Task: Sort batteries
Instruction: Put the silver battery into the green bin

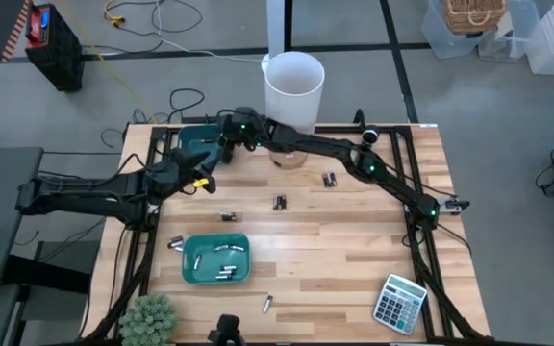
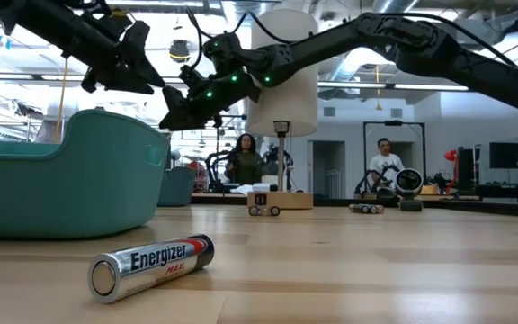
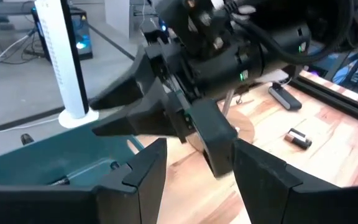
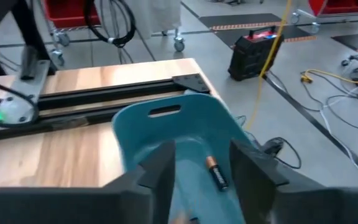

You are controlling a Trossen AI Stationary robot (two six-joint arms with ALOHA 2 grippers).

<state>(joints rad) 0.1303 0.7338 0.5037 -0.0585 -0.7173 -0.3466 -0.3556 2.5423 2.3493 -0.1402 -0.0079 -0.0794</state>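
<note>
Cells: loose batteries (image 1: 279, 202) lie scattered on the surface (image 1: 354, 259); several sit in the near bin (image 1: 216, 260), one lies in the far bin (image 4: 185, 134) right under the right hand.
Cell under right hand: a dark, copper-tipped battery (image 4: 215, 172) lies between that hand's fingers and below them, apart from both, on the bin floor.
Handling: judged small, rigid and light, with a smooth round casing that will roll and may slip; a pinch across the middle of the barrel, fingers square to its length, looks safest.
Right hand: right hand (image 4: 201, 168) hangs over the far bin, fingers spread with nothing between them.
Left hand: left hand (image 3: 194, 168) hovers just beside the right hand at the far bin's edge, fingers apart and empty.
Foreground cell: one labelled battery (image 2: 151, 265) lies on its side near the low camera, well apart from both hands.
Hidden: the far bin's floor is mostly covered by both arms from above, so its count cannot be told.
Hard to make out: cell types on the surface are too small to tell apart; the sorting rule is unclear.
</note>
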